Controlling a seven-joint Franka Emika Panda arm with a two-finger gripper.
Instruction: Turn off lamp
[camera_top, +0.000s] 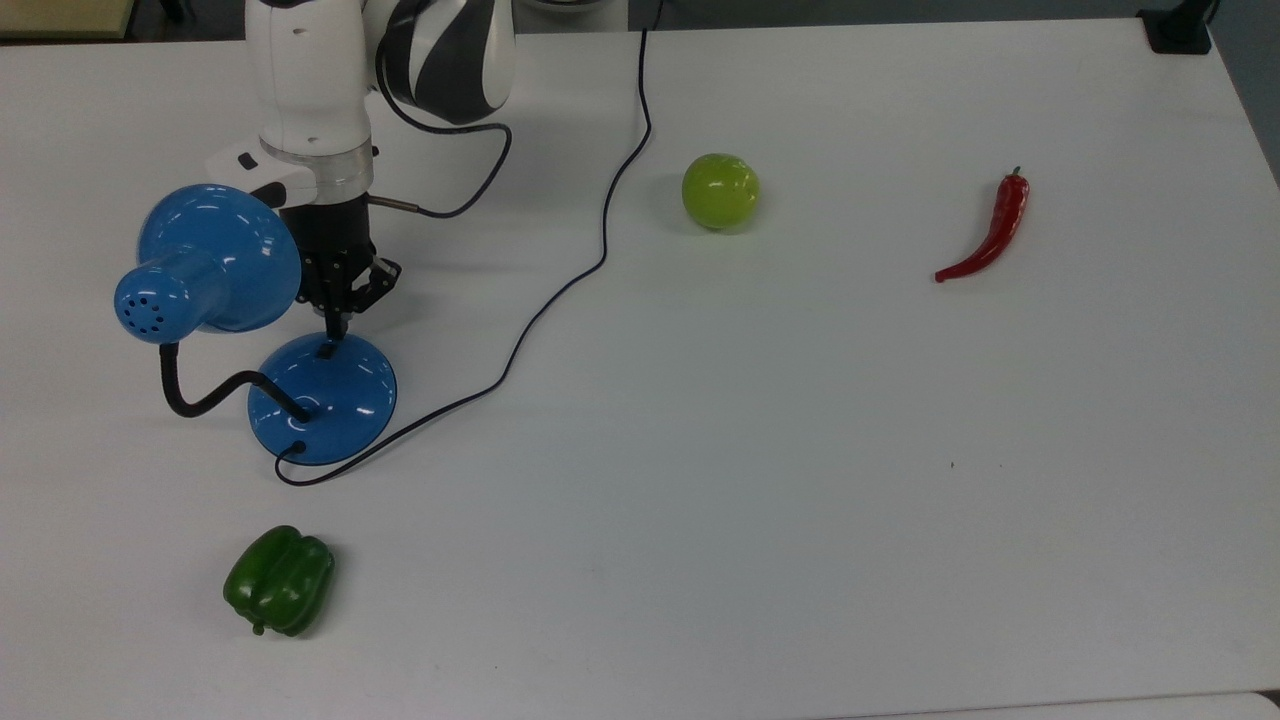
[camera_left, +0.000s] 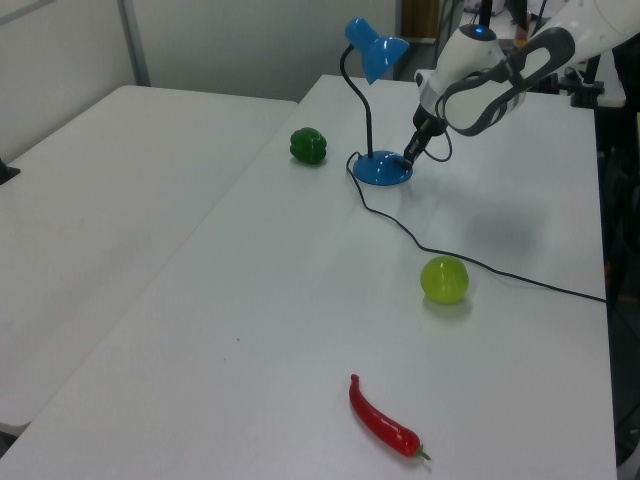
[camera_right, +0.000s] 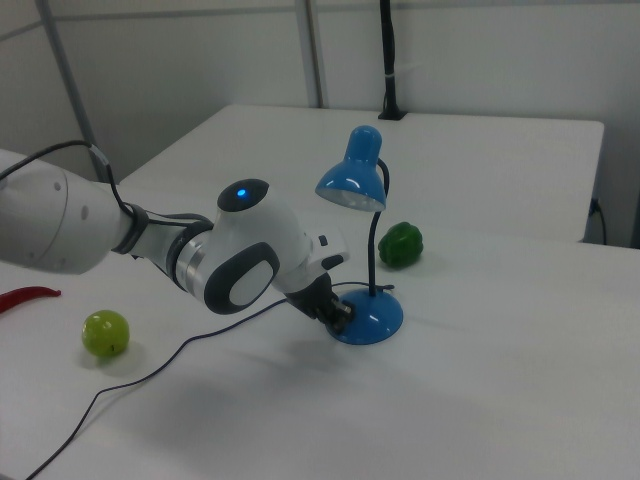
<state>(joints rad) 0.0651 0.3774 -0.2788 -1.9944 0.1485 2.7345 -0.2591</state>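
Jaws pinched nearly together, holding nothing, on the black two-finger gripper (camera_top: 336, 322), poised just above the small black switch (camera_top: 325, 351) of the glossy blue desk lamp (camera_top: 322, 398), near the white table's (camera_top: 800, 450) arm-side corner; switch directly below the fingertips.

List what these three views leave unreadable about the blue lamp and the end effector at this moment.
- Switch position: the small black switch on the glossy blue desk lamp is too small in the top view, and the arm covers it in the right view.
- Contact: the black end effector tip sits at the switch; touching or just above cannot be told.
- Bulb: the flared shade hides it in the right view.
- Black cord: its plug end is cut off at the top view's upper edge.
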